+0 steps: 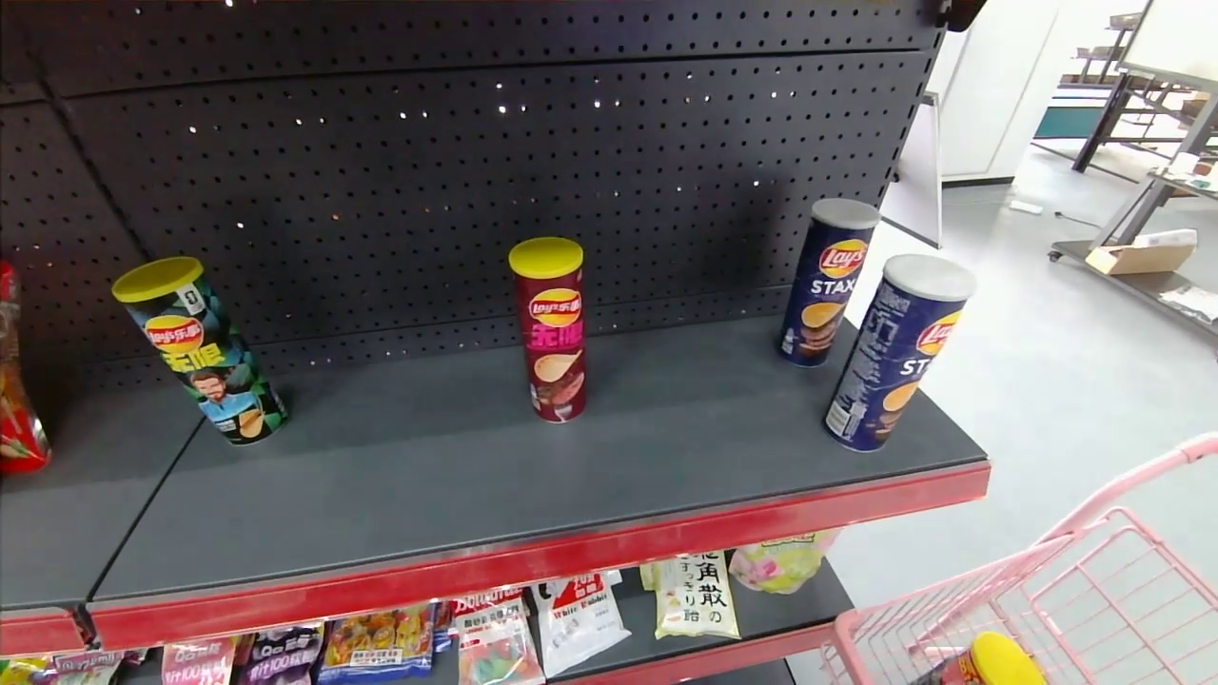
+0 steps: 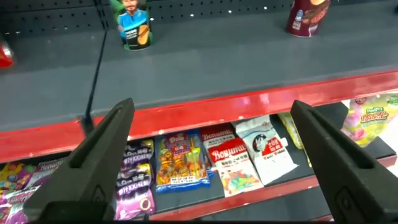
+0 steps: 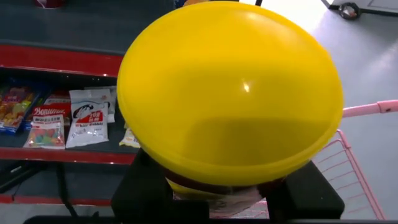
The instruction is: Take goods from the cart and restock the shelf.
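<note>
Yellow-lidded can (image 3: pixel 230 93) sits closest, upright in the right gripper (image 3: pixel 227 196). Its dark fingers (image 3: pixel 146 193) flank the can's body below the lid and seem clamped on it, though the lid hides the contact. It is at the pink cart (image 1: pixel 1094 571), probably kept vertical so it can stand on the shelf (image 1: pixel 571 466) near the maroon can (image 1: pixel 557 328), where wide gaps lie. Left gripper (image 2: pixel 217 168) hovers spread wide before the shelf's red edge, holding nothing.

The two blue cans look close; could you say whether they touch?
Apart: the head view shows shelf between the rear blue can and the front blue can.
</note>
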